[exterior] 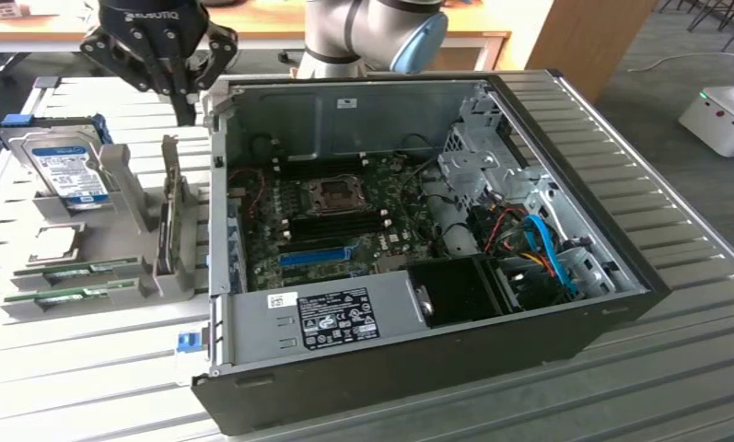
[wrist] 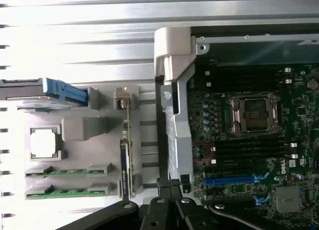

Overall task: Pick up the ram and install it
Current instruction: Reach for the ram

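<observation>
Gripper (exterior: pixel 185 106) closed, empty, over case (exterior: pixel 551 354) wall, ram (exterior: pixel 82 271) resting in grey holder (exterior: pixel 29 306)

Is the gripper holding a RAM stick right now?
No, one RAM stick and its twin lie in the gray holder, and the gripper is shut on nothing.
</observation>
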`<state>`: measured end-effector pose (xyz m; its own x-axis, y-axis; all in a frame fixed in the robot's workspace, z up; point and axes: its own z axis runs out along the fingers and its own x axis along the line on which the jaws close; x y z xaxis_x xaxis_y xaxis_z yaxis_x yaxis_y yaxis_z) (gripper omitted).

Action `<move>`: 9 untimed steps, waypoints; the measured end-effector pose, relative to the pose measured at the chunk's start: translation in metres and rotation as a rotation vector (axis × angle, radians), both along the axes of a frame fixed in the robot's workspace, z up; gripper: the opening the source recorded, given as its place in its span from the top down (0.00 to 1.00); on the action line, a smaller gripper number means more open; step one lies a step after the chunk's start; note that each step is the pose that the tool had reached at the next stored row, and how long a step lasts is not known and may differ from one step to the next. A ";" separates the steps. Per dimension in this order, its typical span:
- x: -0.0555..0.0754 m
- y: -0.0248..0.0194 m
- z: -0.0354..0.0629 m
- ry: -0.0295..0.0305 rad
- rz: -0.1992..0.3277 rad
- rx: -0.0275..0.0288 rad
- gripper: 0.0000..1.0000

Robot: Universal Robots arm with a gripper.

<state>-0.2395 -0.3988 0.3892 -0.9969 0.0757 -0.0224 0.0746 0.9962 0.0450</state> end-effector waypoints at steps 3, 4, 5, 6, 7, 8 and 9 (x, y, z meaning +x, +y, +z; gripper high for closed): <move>-0.008 0.0000 -0.0003 0.0002 0.000 0.0000 0.89; -0.012 0.0000 -0.0005 0.0002 0.000 0.0001 0.89; -0.015 0.0000 -0.0006 0.0003 0.000 0.0000 0.89; -0.017 0.0000 -0.0007 0.0003 0.000 0.0000 0.89; -0.020 0.0000 -0.0008 0.0004 0.000 0.0000 0.89; -0.023 0.0000 -0.0009 0.0004 0.000 0.0000 0.89; -0.026 0.0000 -0.0010 0.0004 0.000 0.0000 0.89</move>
